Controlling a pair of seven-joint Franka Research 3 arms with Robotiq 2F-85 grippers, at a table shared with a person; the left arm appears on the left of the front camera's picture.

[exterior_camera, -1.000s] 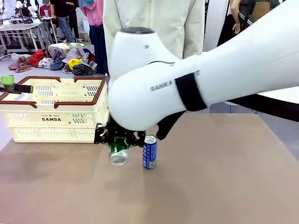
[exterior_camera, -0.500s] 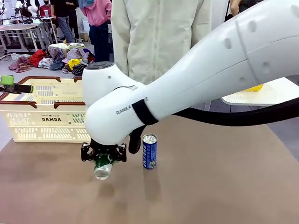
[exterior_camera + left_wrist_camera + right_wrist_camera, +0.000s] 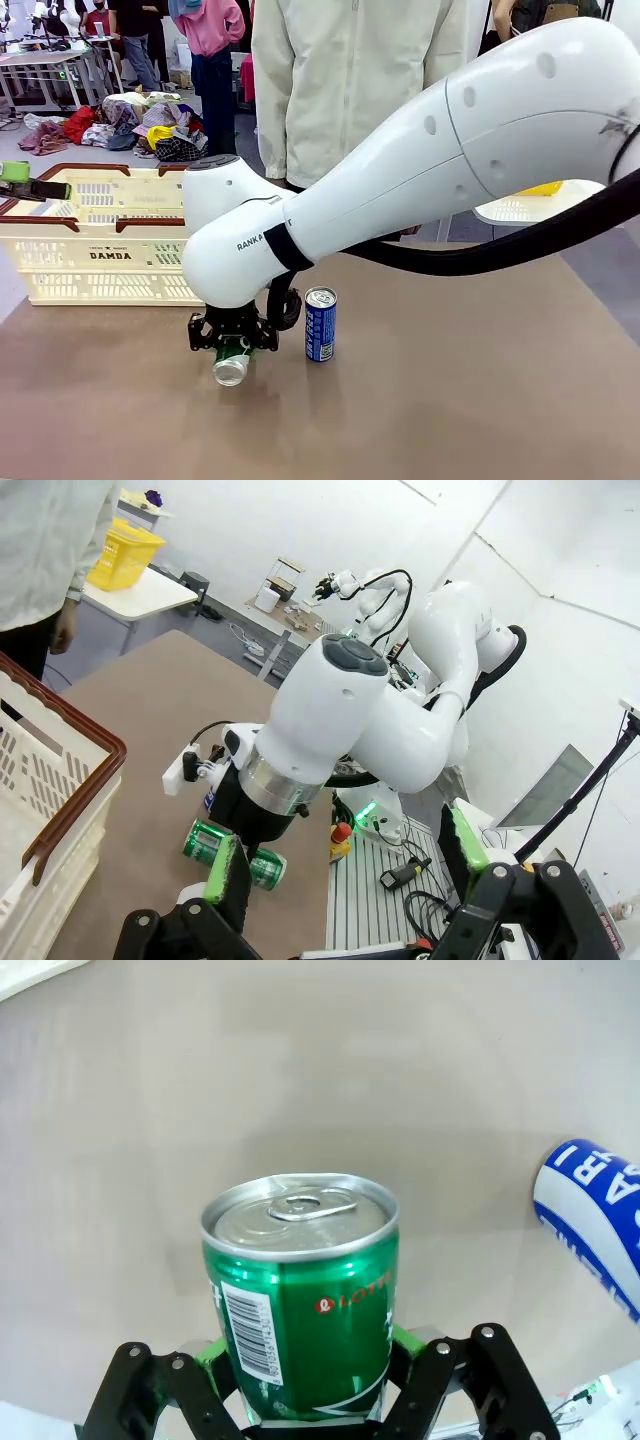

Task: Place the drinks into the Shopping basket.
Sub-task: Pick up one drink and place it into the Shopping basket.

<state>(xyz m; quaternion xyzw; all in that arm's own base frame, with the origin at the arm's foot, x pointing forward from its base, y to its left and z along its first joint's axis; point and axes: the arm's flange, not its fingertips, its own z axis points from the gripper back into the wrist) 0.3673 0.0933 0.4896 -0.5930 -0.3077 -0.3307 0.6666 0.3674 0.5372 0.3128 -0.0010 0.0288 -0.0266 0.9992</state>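
My right gripper (image 3: 232, 338) is shut on the green can (image 3: 232, 358), which hangs tilted low over the brown table, silver top toward the camera. The right wrist view has the green can (image 3: 300, 1300) between my right gripper's (image 3: 305, 1400) green pads. The blue can (image 3: 320, 323) stands upright just right of it, apart, and its side (image 3: 598, 1215) is at that view's right edge. The Shopping basket (image 3: 110, 255) sits at the table's far left. My left gripper (image 3: 345, 865) is open beside the basket's rim (image 3: 70, 780), facing the held green can (image 3: 205, 842).
A person in a cream jacket (image 3: 350, 90) stands at the far edge, behind my right arm (image 3: 420, 180). A white side table (image 3: 530, 208) with something yellow on it stands at the back right. The brown tabletop (image 3: 470, 380) is bare in front and to the right.
My right arm has swung left and toward the camera, carrying the green can away from the blue can and lower. The blue can, the basket and my left gripper have stayed put.
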